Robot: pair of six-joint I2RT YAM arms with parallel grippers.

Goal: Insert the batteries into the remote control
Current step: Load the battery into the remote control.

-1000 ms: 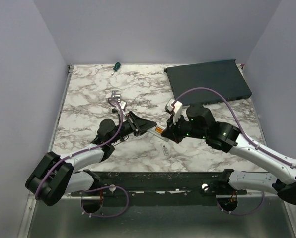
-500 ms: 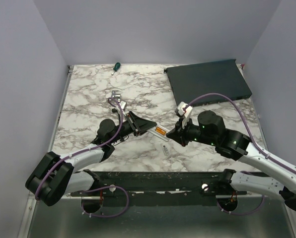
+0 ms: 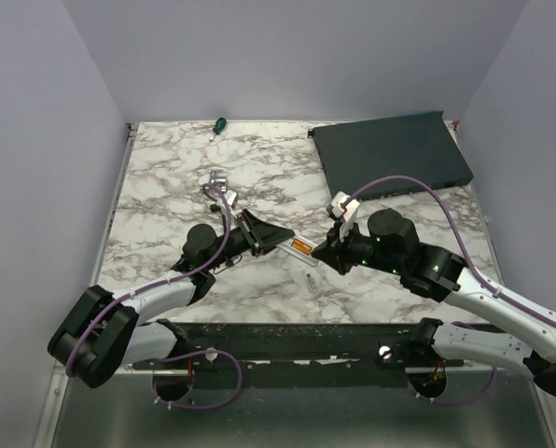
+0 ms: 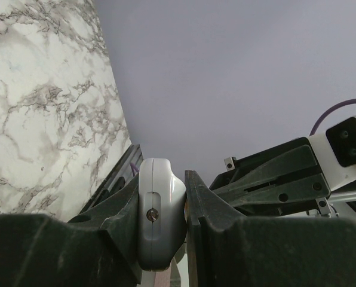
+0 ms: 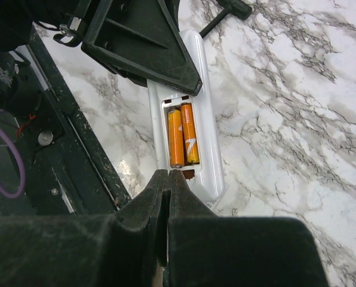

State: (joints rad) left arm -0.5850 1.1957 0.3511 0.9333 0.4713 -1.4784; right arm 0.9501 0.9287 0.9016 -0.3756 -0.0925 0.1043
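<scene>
The white remote control [image 5: 197, 89] is held well above the marble table by my left gripper [image 4: 161, 200], which is shut on its edges; the left fingers [image 5: 145, 51] cover its far end. Its back faces up with the compartment uncovered, and two orange batteries [image 5: 183, 140] lie side by side inside. From above, the remote control [image 3: 287, 243] shows an orange patch of batteries [image 3: 300, 246]. My right gripper [image 5: 168, 176] is shut with nothing between its fingers, its tips right at the near end of the compartment. In the top view the right gripper [image 3: 323, 250] sits just right of the remote.
A small white piece [image 3: 312, 279] lies on the table below the remote. A silver bracket [image 3: 215, 179] sits behind the left arm. At the back lie a green-handled screwdriver [image 3: 218, 124] and, to the right, a large dark flat box [image 3: 390, 154]. The black base rail [image 3: 297, 336] runs along the near edge.
My right arm has drawn back slightly to the right from the remote, leaving the batteries more exposed. The left arm and remote have stayed put.
</scene>
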